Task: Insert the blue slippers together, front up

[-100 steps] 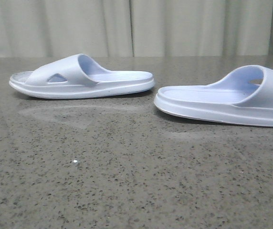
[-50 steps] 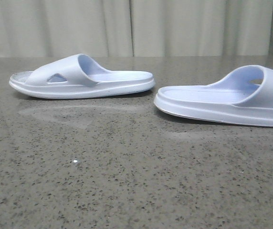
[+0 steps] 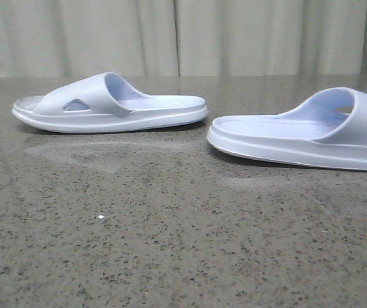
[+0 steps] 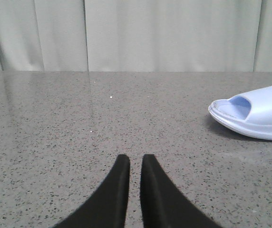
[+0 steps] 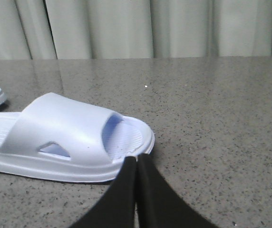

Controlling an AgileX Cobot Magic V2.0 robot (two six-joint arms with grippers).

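Plainly no grasp yet. Front: left slipper (image 3: pixel 110 104) at 10 o'clock, right slipper (image 3: pixel 302 131) at 3, heels apart on the table (image 3: pixel 170 244). Left wrist: left gripper (image 4: pixel 135 164) nearly closed, empty. Right wrist: right gripper (image 5: pixel 137 164) closed, empty, by the right slipper's toe. Next: open, reach.

The left gripper (image 4: pixel 135 164) hovers low over a speckled grey table (image 4: pixel 79 118), its two black fingers (image 4: pixel 119 190) nearly together with only a thin gap between them and nothing held. One pale blue slipper (image 4: pixel 255 116) lies flat on the table well away from the fingers, cut off by the picture's edge. A pale pleated curtain (image 4: pixel 136 33) hangs behind the table.
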